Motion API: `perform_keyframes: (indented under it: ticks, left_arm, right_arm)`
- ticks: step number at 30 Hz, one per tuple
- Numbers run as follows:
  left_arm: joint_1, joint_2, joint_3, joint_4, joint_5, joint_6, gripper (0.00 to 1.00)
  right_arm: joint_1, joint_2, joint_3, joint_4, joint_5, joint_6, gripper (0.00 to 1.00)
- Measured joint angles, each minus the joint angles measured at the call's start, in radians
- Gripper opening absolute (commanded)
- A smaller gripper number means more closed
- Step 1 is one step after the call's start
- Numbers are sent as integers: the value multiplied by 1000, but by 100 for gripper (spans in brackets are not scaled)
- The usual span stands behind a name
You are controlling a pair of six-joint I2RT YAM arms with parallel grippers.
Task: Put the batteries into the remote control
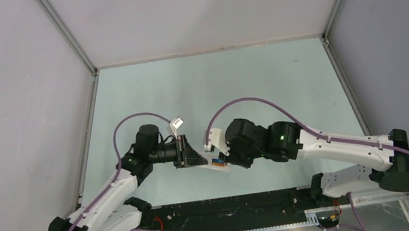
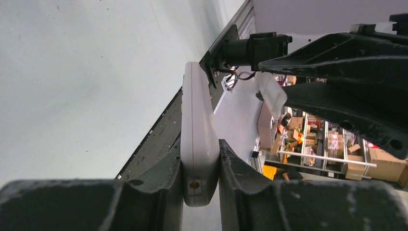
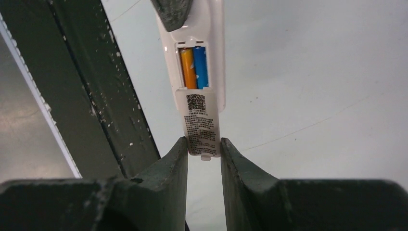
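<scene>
Now lid-closing: left claw (image 2: 199,155) pinches flat white remote control (image 2: 197,110), orange and blue batteries (image 3: 188,67) seated; right claw (image 3: 204,145) pinches labelled white lid (image 3: 198,120), likely needing slide shut.

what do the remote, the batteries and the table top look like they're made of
Remote: white matte plastic, judging by its smooth moulded shell. Batteries: probably metal cells in glossy orange and blue wrap, going by their sheen. Table: pale, matte, lightly scuffed sheet; the material is unclear.
</scene>
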Motion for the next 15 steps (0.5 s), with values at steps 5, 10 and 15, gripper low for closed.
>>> perform_keyframes:
  ticks: [5, 10, 15]
  left_arm:
    - [-17, 5, 0, 0, 9, 3, 0]
    - [-33, 18, 2, 1, 8, 10, 0]
    - [-48, 40, 22, 0, 5, 20, 0]
  right_arm:
    - [35, 42, 5, -42, 0, 6, 31]
    - [47, 104, 35, -81, 2, 16, 31]
    - [50, 146, 77, -93, 1, 25, 31]
